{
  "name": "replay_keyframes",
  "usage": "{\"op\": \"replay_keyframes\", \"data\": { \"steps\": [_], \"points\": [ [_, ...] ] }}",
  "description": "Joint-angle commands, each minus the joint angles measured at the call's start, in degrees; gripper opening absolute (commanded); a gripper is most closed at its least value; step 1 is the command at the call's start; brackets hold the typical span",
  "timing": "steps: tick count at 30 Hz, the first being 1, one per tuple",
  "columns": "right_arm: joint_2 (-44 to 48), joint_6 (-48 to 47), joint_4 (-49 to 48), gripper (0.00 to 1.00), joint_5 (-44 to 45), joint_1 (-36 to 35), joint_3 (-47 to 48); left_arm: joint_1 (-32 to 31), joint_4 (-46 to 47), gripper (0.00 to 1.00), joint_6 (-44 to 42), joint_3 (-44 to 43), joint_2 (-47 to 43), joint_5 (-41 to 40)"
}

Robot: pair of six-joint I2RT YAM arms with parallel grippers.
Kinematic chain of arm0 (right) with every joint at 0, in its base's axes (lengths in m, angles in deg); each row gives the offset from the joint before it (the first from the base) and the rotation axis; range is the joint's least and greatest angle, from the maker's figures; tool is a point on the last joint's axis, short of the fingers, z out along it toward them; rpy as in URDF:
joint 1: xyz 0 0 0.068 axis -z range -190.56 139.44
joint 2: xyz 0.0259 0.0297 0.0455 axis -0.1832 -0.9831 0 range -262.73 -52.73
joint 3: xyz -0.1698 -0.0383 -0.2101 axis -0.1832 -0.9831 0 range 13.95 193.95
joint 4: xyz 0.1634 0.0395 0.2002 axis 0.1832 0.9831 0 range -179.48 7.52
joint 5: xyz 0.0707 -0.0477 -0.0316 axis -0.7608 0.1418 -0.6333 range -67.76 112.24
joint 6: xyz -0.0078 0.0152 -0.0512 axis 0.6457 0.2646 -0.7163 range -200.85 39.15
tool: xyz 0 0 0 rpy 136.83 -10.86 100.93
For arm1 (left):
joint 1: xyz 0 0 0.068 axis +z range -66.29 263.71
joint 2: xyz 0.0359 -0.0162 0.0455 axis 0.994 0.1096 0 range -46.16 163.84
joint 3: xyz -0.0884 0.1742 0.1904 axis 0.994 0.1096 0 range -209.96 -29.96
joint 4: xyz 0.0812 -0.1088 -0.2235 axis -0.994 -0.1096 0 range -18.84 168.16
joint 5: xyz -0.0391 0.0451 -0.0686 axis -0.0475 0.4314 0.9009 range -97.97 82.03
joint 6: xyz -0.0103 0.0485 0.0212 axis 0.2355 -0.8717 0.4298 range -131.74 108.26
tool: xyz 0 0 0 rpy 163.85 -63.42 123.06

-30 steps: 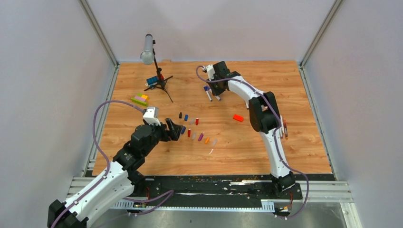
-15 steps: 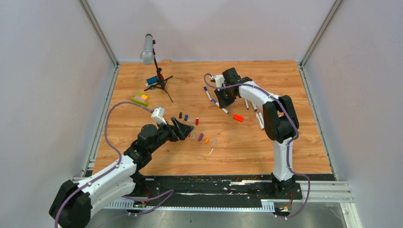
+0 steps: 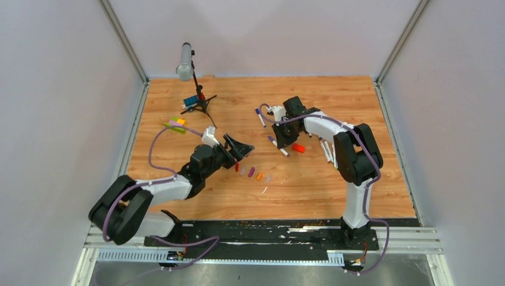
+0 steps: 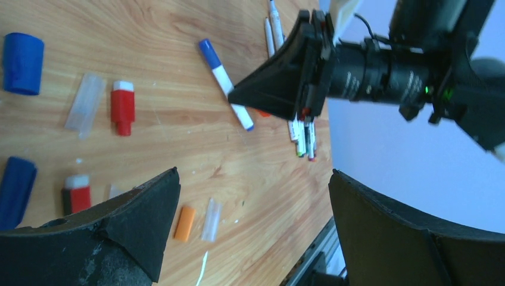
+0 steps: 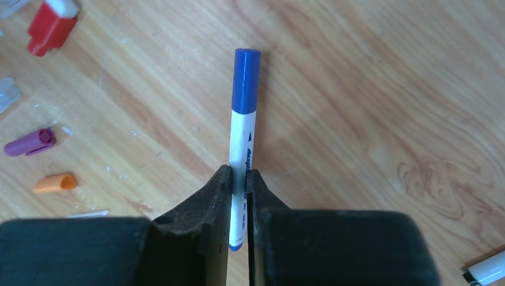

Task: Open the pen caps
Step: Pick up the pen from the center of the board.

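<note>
1. One pen (image 5: 245,119) pinched in the right gripper (image 5: 238,176), jaws closed on the white barrel near its tail end
2. Long axis crosswise to the fingers, sticking out on both sides of them; blue cap (image 5: 246,80) still on at the far end
3. Left of those jaws, loose on the table (image 5: 369,89): purple cap (image 5: 30,143), orange cap (image 5: 55,182)
4. Left gripper (image 4: 253,179) spread wide, gripping nothing; red cap (image 4: 122,107) lying ahead of its left finger
</note>
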State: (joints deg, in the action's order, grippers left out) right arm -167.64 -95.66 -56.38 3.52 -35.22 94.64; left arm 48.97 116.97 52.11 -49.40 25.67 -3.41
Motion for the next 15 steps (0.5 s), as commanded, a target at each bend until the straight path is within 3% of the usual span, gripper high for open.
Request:
{"op": "replay_keyframes", "data": {
  "steps": [1, 5, 15],
  "points": [
    [5.6, 0.9, -3.6, 0.00, -4.1, -0.1, -2.4, -0.3, 12.8, 1.00, 7.6, -5.3, 10.1, -0.2],
    [7.6, 1.2, -4.4, 0.00, -5.2, 0.2, -3.6, -1.2, 16.7, 1.00, 9.6, -8.9, 17.2, -0.1],
    [11.1, 3.1, -5.2, 0.00, -12.5, 0.8, -5.0, -3.6, 8.2, 1.00, 9.5, -16.9, 24.1, -4.4]
  ]
}}
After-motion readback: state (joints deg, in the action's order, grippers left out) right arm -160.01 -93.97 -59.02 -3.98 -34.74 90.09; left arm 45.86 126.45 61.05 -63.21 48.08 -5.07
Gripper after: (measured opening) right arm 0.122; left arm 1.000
